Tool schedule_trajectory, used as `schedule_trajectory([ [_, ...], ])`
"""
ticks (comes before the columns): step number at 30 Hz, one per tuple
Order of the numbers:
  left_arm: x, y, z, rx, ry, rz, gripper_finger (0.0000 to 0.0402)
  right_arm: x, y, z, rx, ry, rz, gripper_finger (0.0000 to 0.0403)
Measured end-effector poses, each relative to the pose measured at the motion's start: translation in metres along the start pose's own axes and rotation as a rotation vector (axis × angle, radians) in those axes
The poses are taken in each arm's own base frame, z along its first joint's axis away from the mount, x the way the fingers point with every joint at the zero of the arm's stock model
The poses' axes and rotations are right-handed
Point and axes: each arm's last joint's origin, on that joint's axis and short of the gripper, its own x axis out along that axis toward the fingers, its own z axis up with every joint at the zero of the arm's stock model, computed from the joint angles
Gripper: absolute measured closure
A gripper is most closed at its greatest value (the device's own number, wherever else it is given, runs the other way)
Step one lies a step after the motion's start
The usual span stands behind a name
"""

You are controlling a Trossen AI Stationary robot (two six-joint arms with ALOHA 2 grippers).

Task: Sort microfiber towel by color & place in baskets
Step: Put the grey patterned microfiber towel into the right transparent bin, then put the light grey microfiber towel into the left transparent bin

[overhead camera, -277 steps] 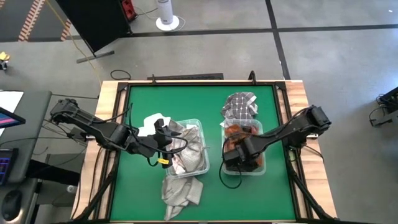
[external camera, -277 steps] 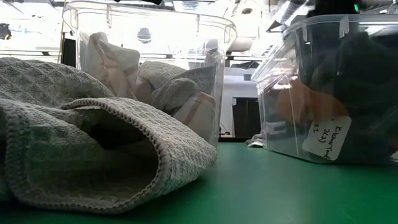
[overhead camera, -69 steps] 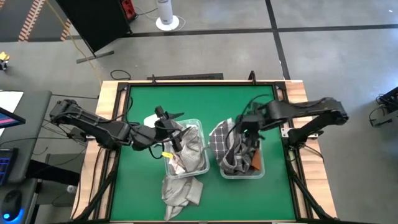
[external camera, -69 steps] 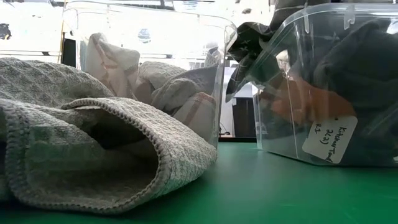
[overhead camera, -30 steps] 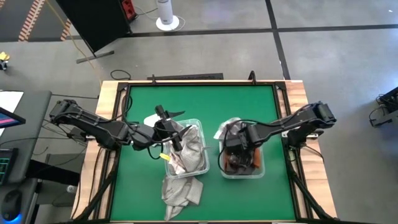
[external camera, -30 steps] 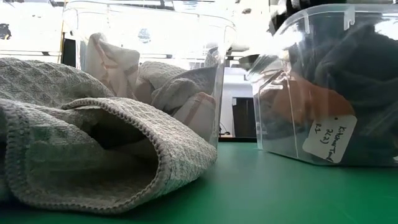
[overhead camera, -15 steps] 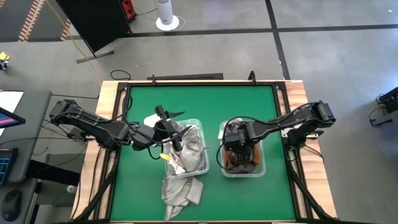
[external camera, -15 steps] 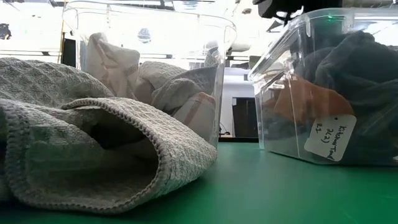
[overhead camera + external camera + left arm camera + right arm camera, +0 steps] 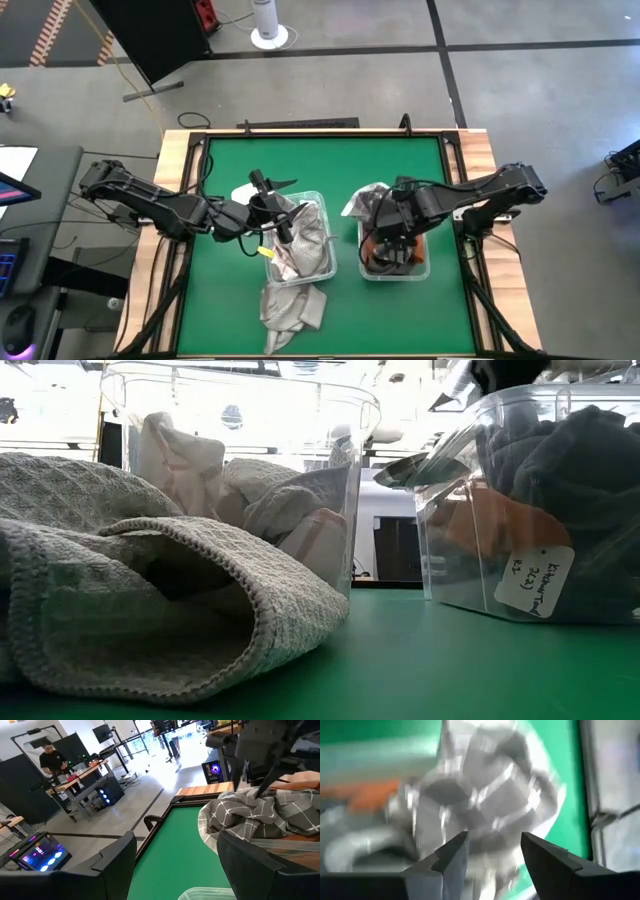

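Observation:
Two clear baskets stand side by side on the green table. The left basket (image 9: 322, 262) (image 9: 340, 420) is filled with beige and white towels. The right basket (image 9: 424, 268) (image 9: 470, 575) holds dark and orange towels; a grey checked towel (image 9: 364, 201) (image 9: 260, 817) is bunched on top and hangs over its far left corner. A beige waffle towel (image 9: 290, 306) (image 9: 150, 610) lies on the table near the left basket. My right gripper (image 9: 396, 226) (image 9: 492, 851) is open above the checked towel. My left gripper (image 9: 278, 205) (image 9: 175, 870) hovers open over the left basket's far left corner. My right gripper points down from above at the bunched top of the checked towel (image 9: 257, 797). In the left wrist view one fingertip reaches the towel's top fold; whether it touches, I cannot tell. The towel rests on the other towels and on the basket's rim.
A white cloth or sheet (image 9: 243, 192) lies on the table behind my left gripper. Raised black rails (image 9: 178, 180) frame the table. Bare green surface (image 9: 330, 165) stretches along the far side and between the baskets. A person stands in the room beyond (image 9: 50, 755).
My right gripper has moved a little toward the table's far edge over the right basket. The right basket has slid slightly to the right. More of the checked towel now shows over the basket's far left corner.

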Motion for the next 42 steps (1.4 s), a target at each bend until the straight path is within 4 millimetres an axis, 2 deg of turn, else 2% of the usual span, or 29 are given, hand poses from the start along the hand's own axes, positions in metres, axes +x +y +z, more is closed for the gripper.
schedule_trajectory([
  [5, 0.000, 0.000, 0.000, -0.005, 0.000, 0.000, 0.0136, 0.003, 0.000, 0.015, -0.034, -0.154, -0.069, 0.0180],
  [9, -0.001, -0.001, 0.000, -0.001, 0.002, -0.003, 0.0136, 0.032, -0.002, 0.022, -0.062, -0.150, -0.081, 0.0180],
  [12, -0.002, -0.002, -0.001, 0.008, 0.005, -0.012, 0.0136, 0.060, 0.000, 0.017, -0.057, -0.097, -0.035, 0.0180],
  [15, -0.005, -0.005, -0.001, 0.026, 0.005, -0.020, 0.0136, 0.079, 0.010, 0.010, -0.057, -0.086, 0.018, 0.0182],
  [20, -0.006, -0.005, 0.001, 0.023, -0.002, -0.017, 0.0136, 0.100, 0.027, 0.002, -0.057, -0.126, 0.082, 0.0198],
  [27, -0.006, -0.005, 0.001, 0.019, -0.004, -0.015, 0.0136, 0.124, 0.038, -0.009, -0.013, -0.134, 0.160, 0.0216],
  [29, -0.006, -0.005, 0.001, 0.019, -0.004, -0.015, 0.0136, 0.123, 0.037, -0.010, -0.011, -0.119, 0.166, 0.0217],
  [32, -0.006, -0.005, 0.001, 0.019, -0.004, -0.016, 0.0136, 0.109, 0.033, -0.007, -0.021, -0.089, 0.176, 0.0218],
  [37, -0.006, -0.005, 0.000, 0.024, 0.001, -0.021, 0.0136, 0.065, 0.017, -0.002, 0.011, -0.169, 0.167, 0.0218],
  [42, -0.010, -0.007, -0.002, 0.049, 0.016, -0.040, 0.0136, 0.030, 0.001, -0.014, 0.068, -0.275, 0.124, 0.0218],
])
